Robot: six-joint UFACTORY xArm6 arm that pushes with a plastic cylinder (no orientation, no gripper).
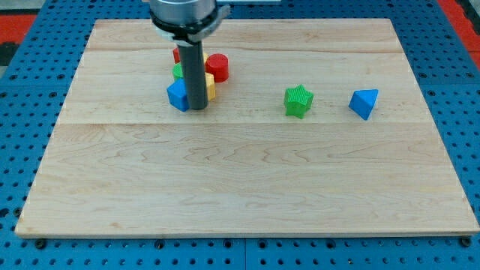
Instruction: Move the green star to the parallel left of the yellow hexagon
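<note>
Tip (198, 108) of the rod sits at the cluster on the view's left, touching or just beside the blue block (178, 96) — no jaws on this rig, only a bare rod, so nothing to open or close. Rod hides most of the cluster: red cylinder (218, 67) at upper right, a sliver of another red block (177, 54) behind the rod, a green block (178, 72) on the left, a yellow block (211, 85) peeking out right of the rod, likely the hexagon, shape mostly hidden.

Green star (298, 101) is alone mid-board, well apart from the cluster, right of it. Blue pyramid-like block (364, 103) further right, near the star but not touching.

Star not yet moved. Judgement: tip needs to leave the cluster without dragging the blue block, swing round below or above the star, and land on its right side, between star and pyramid. Gap there looks adequate but tight-ish. Then push leftward in a straight line. Catch: the spot left of the yellow block is occupied by blue and green blocks, so the star must pass below the cluster and end further left on the same row, else it rams the pile and shifts the yellow reference. Star points may make it rotate off line; push through centre.
</note>
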